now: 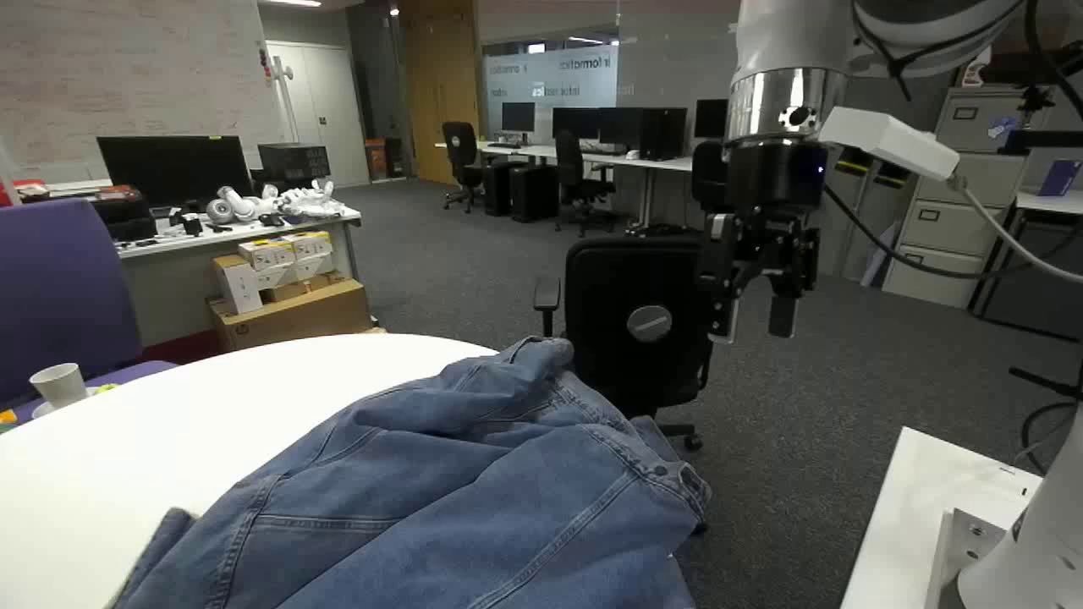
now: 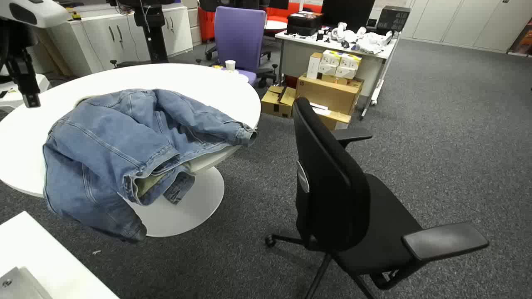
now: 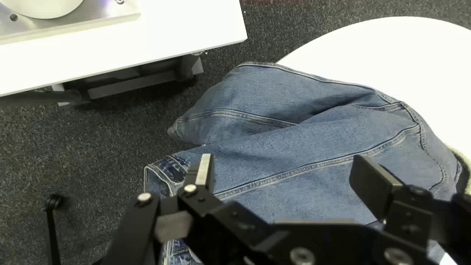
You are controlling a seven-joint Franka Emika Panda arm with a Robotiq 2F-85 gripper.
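Claw point(image 1: 753, 326): one, black, two-fingered, mounted on the single arm point(image 1: 787, 38). Fingers point(image 3: 206, 173) spread wide; nothing in hold, nothing touched. Hangs in the air, tips pointing down.

Denim jacket point(image 2: 104, 137): one, blue, pale lining point(image 2: 147, 183) showing at the opening. Laid crumpled on the round white desk point(image 2: 212, 83), one sleeve hanging past the rim, lower edge overhanging as well.

Relation: jacket lies below the claw and well apart from it. In the wrist view its body shows across the gap between the fingertips; whether the claw stands squarely over it cannot be told. Long axis, from what looks like the hem band point(image 3: 171, 167) at left to the pale-trimmed end at right, slants gently upward, roughly along the line joining the two fingers rather than across it.

Adjacent: black office chair point(image 2: 332, 166), beside the desk; white stand point(image 1: 931, 482), bearing the arm's base.
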